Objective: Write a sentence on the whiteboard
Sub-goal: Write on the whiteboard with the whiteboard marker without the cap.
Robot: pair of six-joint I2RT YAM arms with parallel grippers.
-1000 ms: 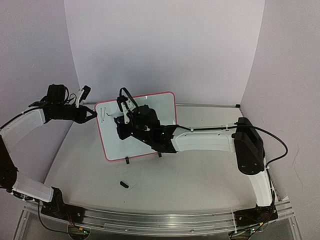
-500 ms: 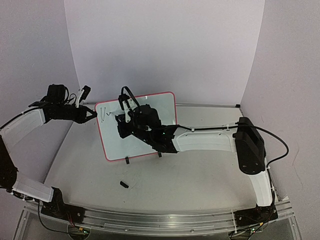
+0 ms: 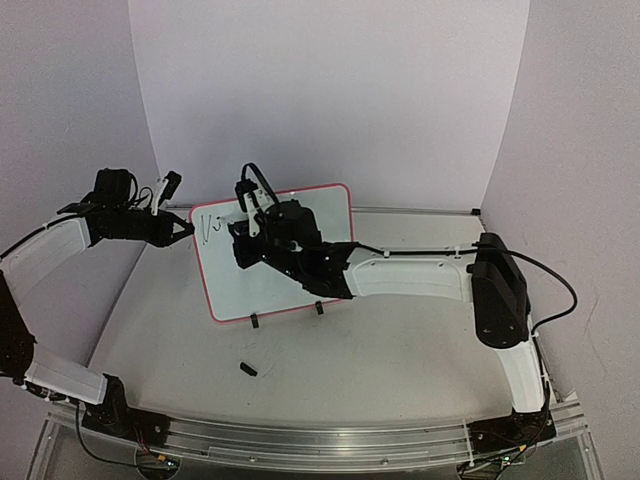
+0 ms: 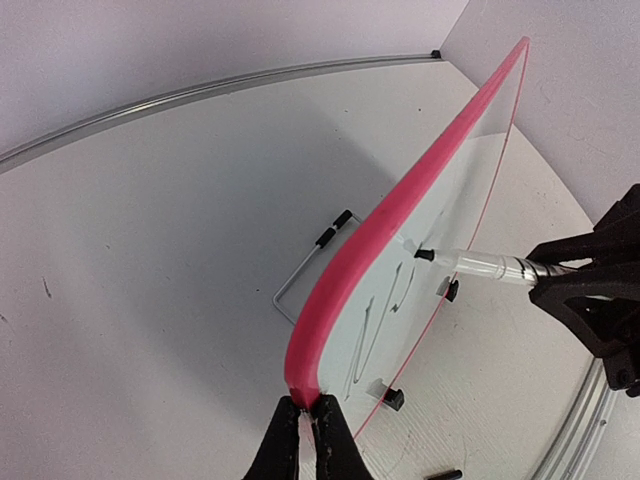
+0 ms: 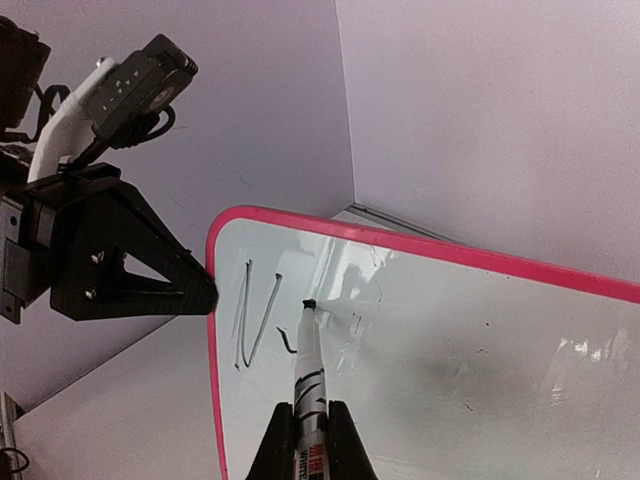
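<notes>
The whiteboard [image 3: 228, 288] stands tilted on the table on two small black feet, white with a pink-red rim [image 4: 400, 200]. My left gripper [image 4: 305, 425] is shut on the rim at the board's upper left corner [image 3: 190, 229]. My right gripper [image 5: 311, 412] is shut on a marker [image 5: 309, 365], and the marker's black tip [image 5: 309, 304] touches the board face. Of the sentence [image 5: 254, 310] only a thin black "N" and a short hooked stroke beside it show, near the top left [image 3: 206, 229]. The right arm [image 3: 400, 280] hides the board's middle in the top view.
A small black cap [image 3: 247, 369] lies on the table in front of the board. A wire stand [image 4: 300, 275] props the board from behind. A metal rail [image 3: 420, 209] runs along the table's far edge, and pale walls close in on three sides.
The right gripper has carried the marker a little upward along the board, and the short stroke beside the "N" was already there. The left gripper has kept its hold on the corner.
</notes>
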